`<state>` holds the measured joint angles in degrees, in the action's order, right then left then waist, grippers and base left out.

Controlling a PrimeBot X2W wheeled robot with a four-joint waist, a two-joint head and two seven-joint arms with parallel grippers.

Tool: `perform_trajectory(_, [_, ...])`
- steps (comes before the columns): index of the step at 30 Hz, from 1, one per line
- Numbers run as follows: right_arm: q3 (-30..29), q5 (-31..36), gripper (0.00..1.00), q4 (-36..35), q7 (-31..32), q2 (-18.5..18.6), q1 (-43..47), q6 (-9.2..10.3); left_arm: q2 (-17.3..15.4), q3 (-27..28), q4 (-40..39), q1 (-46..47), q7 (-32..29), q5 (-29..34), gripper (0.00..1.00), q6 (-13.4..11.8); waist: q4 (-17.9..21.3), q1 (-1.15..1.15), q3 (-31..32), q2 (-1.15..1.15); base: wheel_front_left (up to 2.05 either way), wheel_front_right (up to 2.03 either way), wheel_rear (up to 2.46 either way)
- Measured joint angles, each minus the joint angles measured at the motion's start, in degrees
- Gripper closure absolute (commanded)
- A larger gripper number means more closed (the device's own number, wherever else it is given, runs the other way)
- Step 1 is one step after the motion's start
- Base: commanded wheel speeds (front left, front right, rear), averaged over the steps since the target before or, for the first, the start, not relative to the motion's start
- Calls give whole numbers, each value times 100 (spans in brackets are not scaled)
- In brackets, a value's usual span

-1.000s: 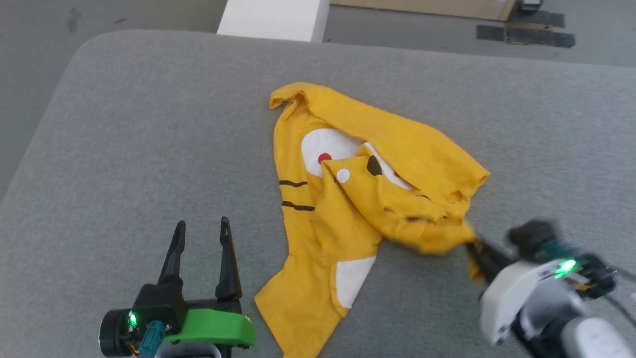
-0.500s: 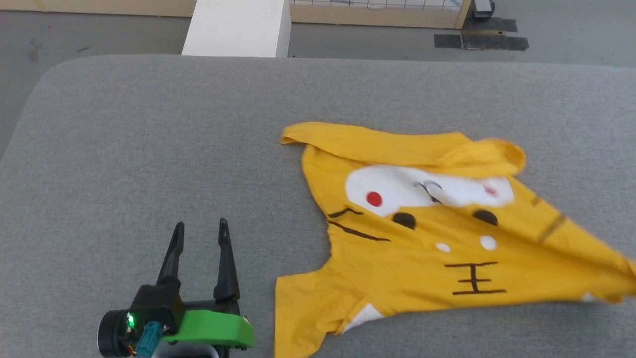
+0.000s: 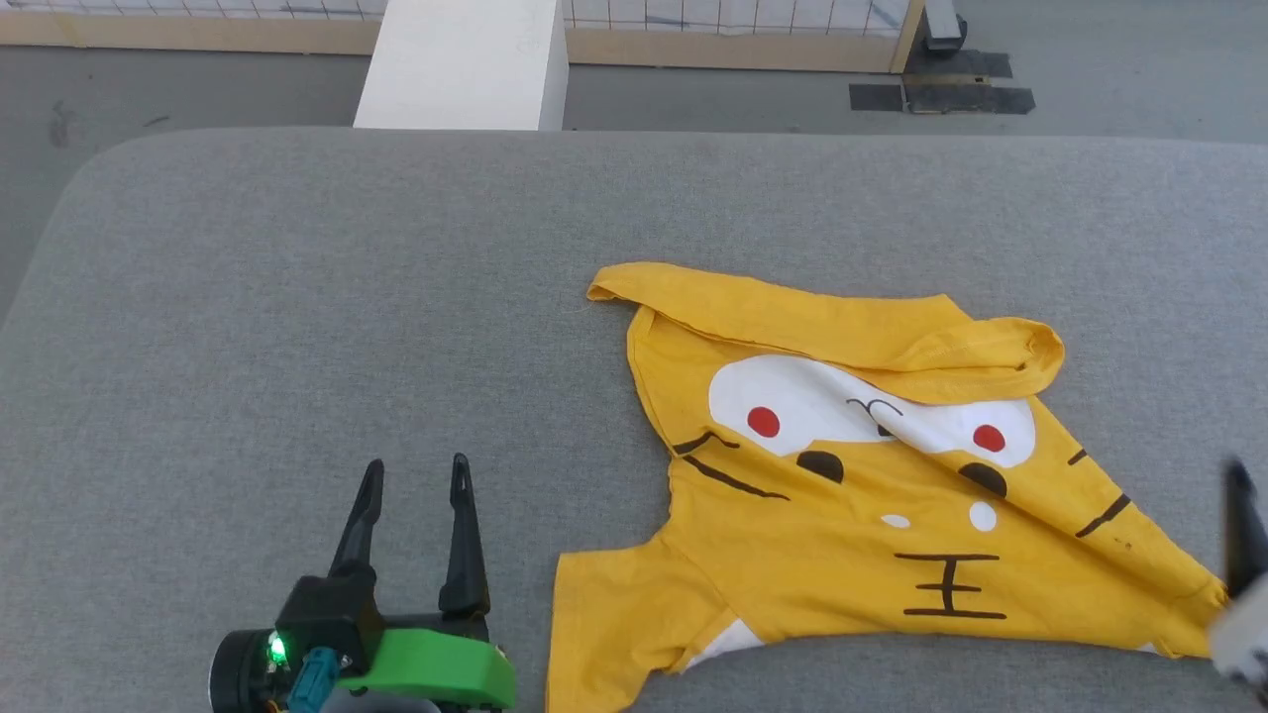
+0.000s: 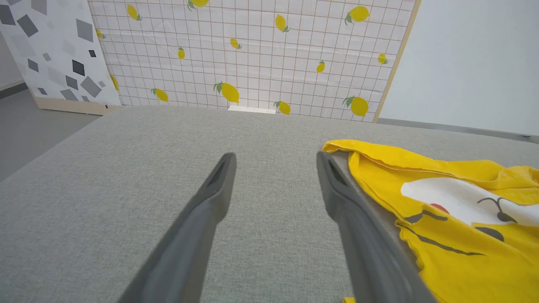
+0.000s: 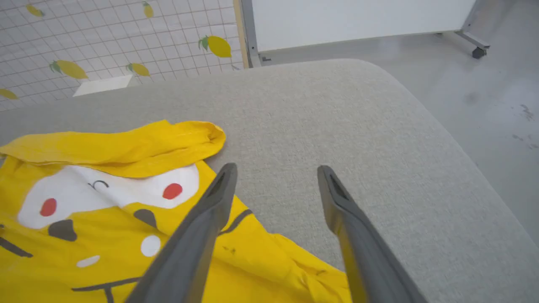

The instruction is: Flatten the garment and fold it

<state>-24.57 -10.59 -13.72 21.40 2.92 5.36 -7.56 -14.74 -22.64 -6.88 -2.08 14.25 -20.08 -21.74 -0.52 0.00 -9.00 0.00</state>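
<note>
Head camera looks down at the table (image 3: 297, 297); low wrist cameras face forward, sharing the garment (image 3: 842, 555).

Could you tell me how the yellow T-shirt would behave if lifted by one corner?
Probably floppy: the T-shirt lies in soft folds with its far edge rolled over, so it would likely sag. It looks thin and light. Pushed across the fabric surface, it would probably bunch rather than slide.
</note>
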Motion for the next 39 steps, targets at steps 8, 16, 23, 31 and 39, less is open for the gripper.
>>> perform_trajectory(8, [1482, -110, 0, -11, 871, 660, -1047, 0, -1, -65, -3, 12, -3, -16, 0, 52, -150, 0, -32, 0, 0, 0, 0])
perform_trajectory(16, [2510, -210, 0, 1597, 1448, 1351, -2120, -2, 5, -155, 4, 132, -5, 10, 0, 58, -345, 0, -367, 0, 0, 0, 0])
perform_trajectory(23, [3127, -143, 0, 2925, 1386, 1812, -2837, -2, 74, -252, 66, 431, -5, 44, 0, 111, -536, 0, -737, 0, 0, 0, 0])
perform_trajectory(31, [3454, -274, 100, 3310, 1069, 2061, -3412, -2, 221, -267, 183, 599, 2, 51, 0, 155, -723, 0, -1068, 0, 0, 0, 0])
perform_trajectory(39, [3465, -222, 100, 3179, 794, 2572, -4495, -2, 366, -296, 241, 776, 21, 70, 0, 250, -882, 0, -1272, 0, 0, 0, 0])
